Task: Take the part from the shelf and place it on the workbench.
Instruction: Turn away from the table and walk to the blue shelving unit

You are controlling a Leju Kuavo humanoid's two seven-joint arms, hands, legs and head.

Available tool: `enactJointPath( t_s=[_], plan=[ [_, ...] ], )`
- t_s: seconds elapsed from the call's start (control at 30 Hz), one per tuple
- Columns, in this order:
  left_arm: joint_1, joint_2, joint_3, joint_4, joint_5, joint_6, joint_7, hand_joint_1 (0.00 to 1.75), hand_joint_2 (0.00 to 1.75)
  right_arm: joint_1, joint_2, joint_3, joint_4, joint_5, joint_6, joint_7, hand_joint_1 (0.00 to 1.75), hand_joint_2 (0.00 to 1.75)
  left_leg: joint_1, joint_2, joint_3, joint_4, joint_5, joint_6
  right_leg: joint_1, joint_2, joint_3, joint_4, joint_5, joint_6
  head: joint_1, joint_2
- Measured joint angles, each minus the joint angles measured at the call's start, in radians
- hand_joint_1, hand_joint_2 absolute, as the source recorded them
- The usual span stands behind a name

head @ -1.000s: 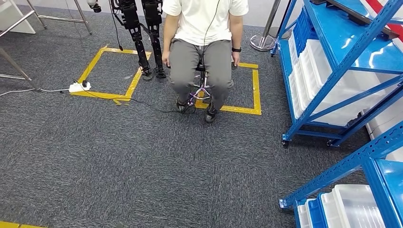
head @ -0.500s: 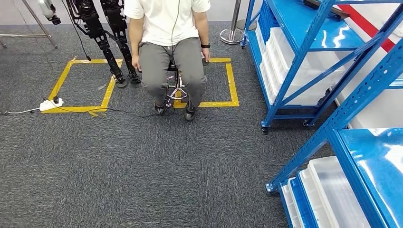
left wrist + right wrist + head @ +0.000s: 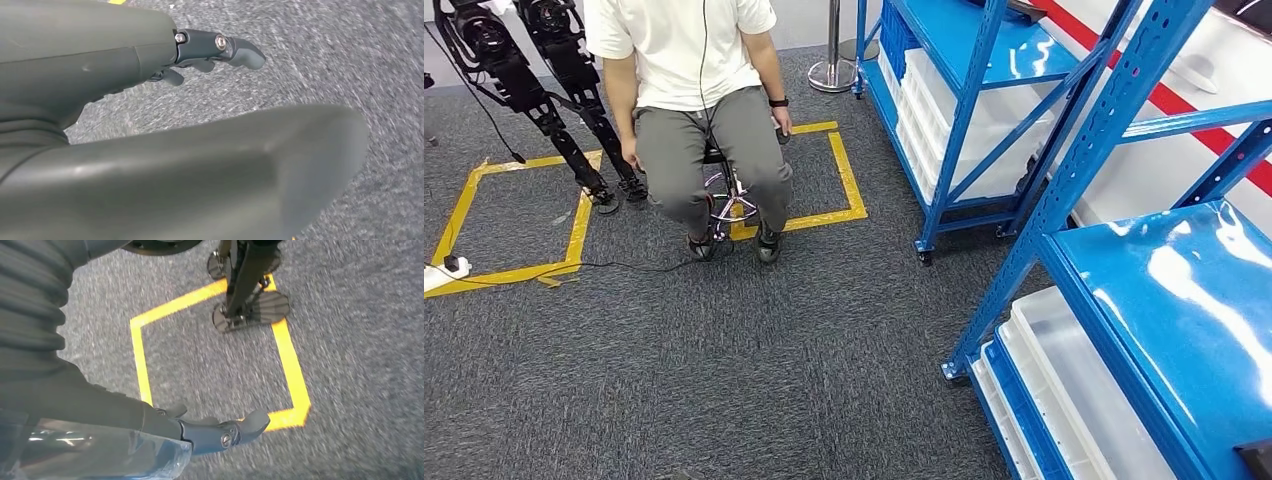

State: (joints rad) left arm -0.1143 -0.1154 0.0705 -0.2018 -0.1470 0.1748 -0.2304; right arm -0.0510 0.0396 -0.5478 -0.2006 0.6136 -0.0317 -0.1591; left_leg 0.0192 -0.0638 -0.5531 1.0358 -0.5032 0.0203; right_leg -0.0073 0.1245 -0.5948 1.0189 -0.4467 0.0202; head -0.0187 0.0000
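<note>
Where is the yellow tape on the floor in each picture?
Head view: yellow tape makes a square around the seated person, with another square further left.
Left wrist view: a tiny bit of tape peeks out beside the robot hand.
Right wrist view: tape makes a square in the middle.
Shared landmark: the grey carpet.

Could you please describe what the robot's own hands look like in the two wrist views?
The left hand has a smooth, thick grey thumb and darker grey fingers with silver screws. The right hand shows a grey ribbed cover, dark fingers with a round screw, and a glossy clear plastic piece beside it.
</note>
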Motion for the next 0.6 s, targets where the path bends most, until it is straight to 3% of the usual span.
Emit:
enactJointPath(
  t_s=[0.03,0.1,0.17,0.23,0.27,0.3,0.37,0.4,0.47,0.53,0.6],
  plan=[
    [-0.001,0.000,0.000,0.000,0.000,0.000,0.001,0.00,0.00,0.001,0.000,-0.001,0.000,-0.001,-0.001,0.000,0.00,1.75,-0.001,0.011,0.002,-0.006,0.005,0.008,-0.001,-0.006,-0.005,0.005,0.000,0.006,0.000,0.000],
    [-0.002,-0.001,0.000,0.000,-0.004,0.000,0.002,0.00,0.00,0.001,0.001,-0.002,0.000,-0.003,-0.001,0.002,0.00,1.75,0.001,0.037,0.005,-0.019,0.016,0.023,-0.001,-0.054,-0.034,0.058,-0.029,0.007,0.004,0.000],
    [0.001,-0.001,0.000,0.000,-0.010,-0.001,0.004,0.00,0.00,-0.001,0.003,-0.004,0.001,-0.005,-0.002,0.004,0.00,1.75,-0.001,0.068,0.004,-0.022,0.018,0.028,-0.005,-0.102,-0.097,0.183,-0.090,0.004,0.009,0.000],
    [0.003,-0.001,0.000,0.000,-0.014,-0.001,0.005,0.00,0.00,0.001,0.004,-0.007,0.001,-0.006,-0.004,0.006,0.00,1.75,-0.002,0.098,0.002,-0.021,0.017,0.028,-0.013,-0.112,-0.147,0.280,-0.124,0.013,0.011,0.000],
    [0.003,-0.001,0.000,0.000,-0.015,-0.001,0.005,0.00,0.00,0.003,0.004,-0.008,0.001,-0.006,-0.005,0.007,0.00,1.75,-0.001,0.110,0.001,-0.021,0.016,0.026,-0.017,-0.115,-0.144,0.278,-0.119,0.023,0.011,0.000],
    [0.003,-0.002,0.000,0.000,-0.016,-0.001,0.004,0.00,0.00,0.006,0.004,-0.010,0.001,-0.006,-0.007,0.008,0.00,1.75,0.000,0.123,0.002,-0.021,0.014,0.023,-0.022,-0.122,-0.118,0.232,-0.100,0.035,0.012,0.000],
    [0.005,-0.002,0.000,0.000,-0.016,-0.001,0.003,0.00,0.00,0.007,0.005,-0.014,0.001,-0.002,-0.011,0.008,0.00,1.75,0.000,0.145,0.008,-0.020,0.007,0.011,-0.028,-0.167,-0.036,0.089,-0.049,0.052,0.014,0.000],
    [0.007,-0.001,0.000,0.000,-0.016,0.000,0.002,0.00,0.00,0.006,0.006,-0.016,0.001,0.001,-0.013,0.008,0.00,1.75,-0.002,0.156,0.014,-0.019,0.002,0.003,-0.025,-0.190,-0.006,0.036,-0.030,0.052,0.014,0.000],
    [0.009,-0.001,0.000,0.000,-0.016,0.001,0.000,0.00,0.00,0.005,0.008,-0.019,0.001,0.004,-0.016,0.008,0.00,1.75,-0.007,0.176,0.026,-0.019,-0.008,-0.012,-0.015,-0.205,0.010,0.011,-0.017,0.036,0.012,0.000],
    [0.007,-0.003,0.000,0.000,-0.016,0.002,-0.002,0.00,0.00,0.007,0.008,-0.021,0.001,0.007,-0.016,0.008,0.00,1.75,0.000,0.188,0.037,-0.018,-0.016,-0.024,-0.016,-0.179,0.010,0.009,-0.016,0.017,0.010,0.000],
    [0.007,-0.005,0.000,0.000,-0.017,0.004,-0.005,0.00,0.00,0.007,0.008,-0.021,0.001,0.012,-0.016,0.008,0.00,1.75,0.008,0.146,0.024,0.025,-0.053,-0.032,-0.023,-0.155,0.013,0.006,-0.014,-0.005,0.006,0.000]
  ],
)
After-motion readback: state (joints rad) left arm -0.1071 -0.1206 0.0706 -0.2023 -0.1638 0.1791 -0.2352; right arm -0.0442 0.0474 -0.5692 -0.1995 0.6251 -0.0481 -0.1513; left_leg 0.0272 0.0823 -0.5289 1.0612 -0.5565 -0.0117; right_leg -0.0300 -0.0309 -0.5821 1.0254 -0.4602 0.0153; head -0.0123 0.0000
